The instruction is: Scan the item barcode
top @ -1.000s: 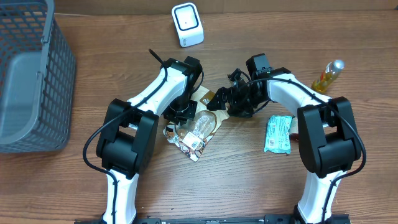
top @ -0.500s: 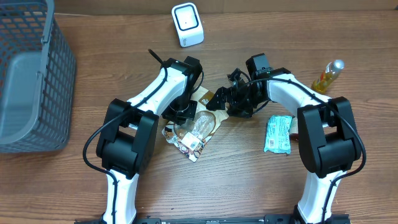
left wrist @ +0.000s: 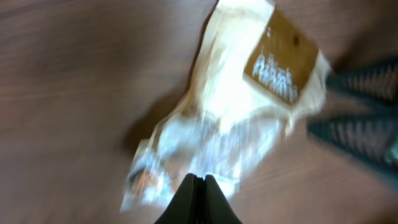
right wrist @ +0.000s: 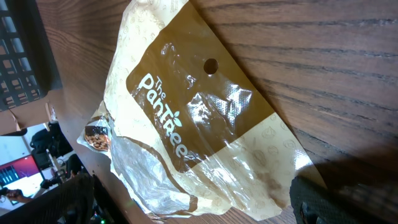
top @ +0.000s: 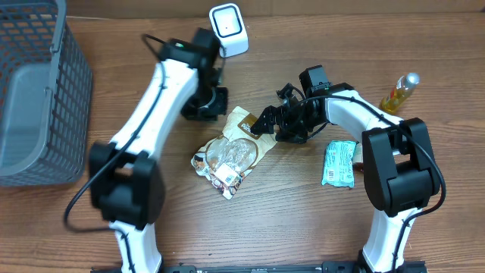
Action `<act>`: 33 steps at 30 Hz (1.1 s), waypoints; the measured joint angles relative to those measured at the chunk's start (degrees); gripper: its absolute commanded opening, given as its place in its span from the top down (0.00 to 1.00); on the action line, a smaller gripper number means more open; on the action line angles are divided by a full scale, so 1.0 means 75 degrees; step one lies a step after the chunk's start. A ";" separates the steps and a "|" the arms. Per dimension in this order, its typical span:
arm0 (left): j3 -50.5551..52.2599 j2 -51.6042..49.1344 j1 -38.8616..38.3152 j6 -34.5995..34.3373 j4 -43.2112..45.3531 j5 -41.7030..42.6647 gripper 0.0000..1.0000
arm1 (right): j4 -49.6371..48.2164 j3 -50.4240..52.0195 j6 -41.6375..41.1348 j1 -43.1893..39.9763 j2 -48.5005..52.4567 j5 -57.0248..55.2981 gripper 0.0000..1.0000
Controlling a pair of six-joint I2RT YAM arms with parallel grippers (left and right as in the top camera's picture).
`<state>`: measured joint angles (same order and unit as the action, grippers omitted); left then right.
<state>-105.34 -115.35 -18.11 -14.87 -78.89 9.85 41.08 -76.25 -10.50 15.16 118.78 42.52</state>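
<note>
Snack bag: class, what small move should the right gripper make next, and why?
Probably close the right gripper on the brown top edge of the bag. Its jaws stand open right at that edge, the bag lies flat on the table, and the left gripper is shut, clear of it.

Soft, even room light; the left wrist view is blurred, with glare on the bag (right wrist: 186,124).
</note>
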 measured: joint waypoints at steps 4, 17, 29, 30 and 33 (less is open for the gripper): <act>-0.0009 0.0493 0.0026 -0.0003 -0.0857 -0.0187 0.96 | 0.0000 0.0000 0.0003 -0.0003 0.0000 0.0003 0.02; 0.3057 0.0452 0.0015 -0.0638 0.0871 -0.0764 0.96 | -0.0012 0.0012 0.0003 0.0000 0.0000 0.0020 0.01; 0.4150 0.0434 0.0015 -0.1177 0.2783 -0.0810 0.93 | -0.0023 0.0012 0.0003 -0.0003 0.0000 0.0017 0.01; 0.4202 0.0434 0.0015 -0.1215 0.2862 -0.0807 0.92 | -0.0026 0.0012 0.0003 0.0000 0.0000 0.0023 0.01; 0.4415 0.0434 0.0015 -0.1320 0.3110 -0.0807 0.90 | -0.0026 0.0012 0.0003 0.0000 0.0000 0.0044 0.00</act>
<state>-72.23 -112.09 -18.00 -24.77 -55.57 3.79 40.88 -76.16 -10.48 15.16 118.78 42.85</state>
